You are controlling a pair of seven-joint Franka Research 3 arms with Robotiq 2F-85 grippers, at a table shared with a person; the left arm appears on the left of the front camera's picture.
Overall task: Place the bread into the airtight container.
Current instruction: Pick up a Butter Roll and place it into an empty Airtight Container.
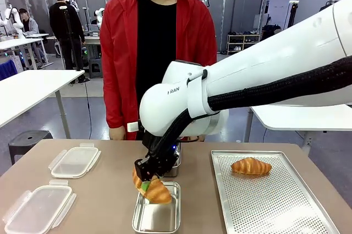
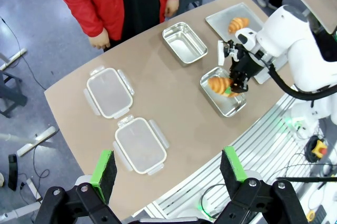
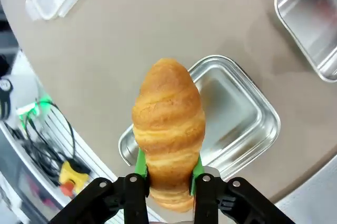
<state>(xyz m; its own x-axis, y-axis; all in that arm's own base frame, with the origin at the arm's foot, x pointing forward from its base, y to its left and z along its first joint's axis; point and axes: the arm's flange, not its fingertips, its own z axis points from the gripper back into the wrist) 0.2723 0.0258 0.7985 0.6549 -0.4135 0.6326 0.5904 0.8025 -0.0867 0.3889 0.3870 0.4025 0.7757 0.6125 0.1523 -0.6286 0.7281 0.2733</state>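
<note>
My right gripper [image 1: 146, 181] is shut on a golden croissant-shaped bread [image 1: 154, 190]. It holds the bread tilted just above the near steel airtight container [image 1: 158, 217], whose base is bare. In the right wrist view the bread [image 3: 168, 124] stands between the green pads [image 3: 141, 163] of the gripper [image 3: 168, 174], over the container [image 3: 234, 116]. The left wrist view looks down from high up on the same bread [image 2: 217, 84] and container [image 2: 233, 106]. There my left gripper [image 2: 167, 155] is open and holds nothing.
A second bread [image 1: 251, 166] lies on the perforated tray [image 1: 275, 206] at the right. Another steel container [image 2: 184, 42] stands behind the near one. Two clear plastic lids [image 1: 74, 161] [image 1: 37, 209] lie at the left. A person in a red jacket [image 1: 118, 52] stands at the far edge.
</note>
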